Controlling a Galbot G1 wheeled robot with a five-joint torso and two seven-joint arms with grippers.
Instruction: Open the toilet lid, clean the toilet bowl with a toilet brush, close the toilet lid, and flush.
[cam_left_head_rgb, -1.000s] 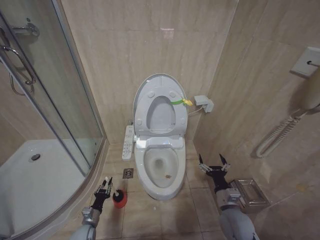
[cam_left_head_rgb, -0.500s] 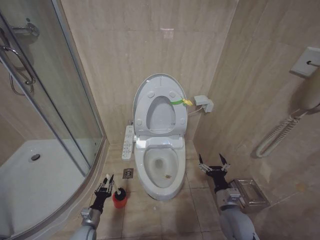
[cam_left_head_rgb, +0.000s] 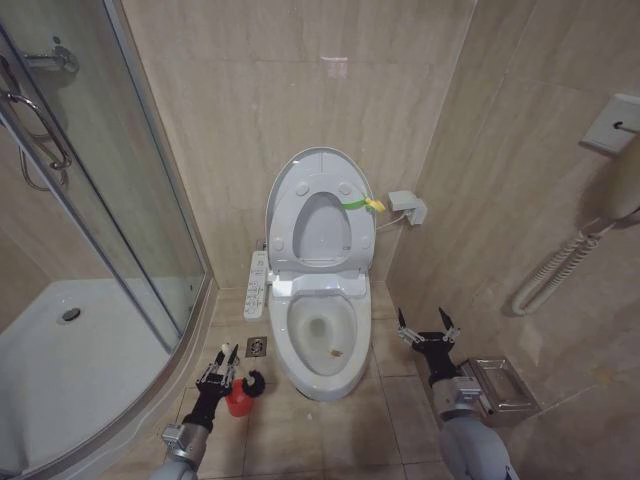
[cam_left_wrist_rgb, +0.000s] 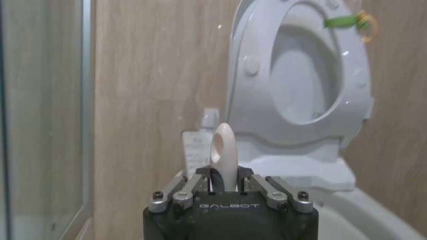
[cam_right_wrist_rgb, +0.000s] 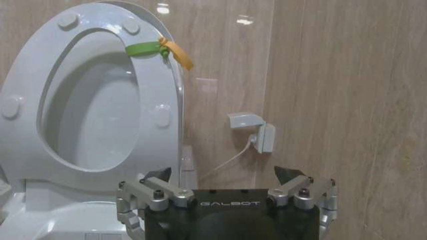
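The thin white-handled toilet brush with its dark bristle head sits just above its small red cup holder, left of the white ceramic toilet bowl, handle clamped in the left gripper. The glossy white oval toilet lid stands upright against the wall. The right gripper hovers wide apart beside the bowl's right.

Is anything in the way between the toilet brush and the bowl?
Nothing visible. The lid and seat stand upright, leaving the bowl open. The left gripper holds the toilet brush beside the bowl, over its red holder.

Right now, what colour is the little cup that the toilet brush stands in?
Red. The cup sits on the floor left of the toilet bowl, clearest in the head view.
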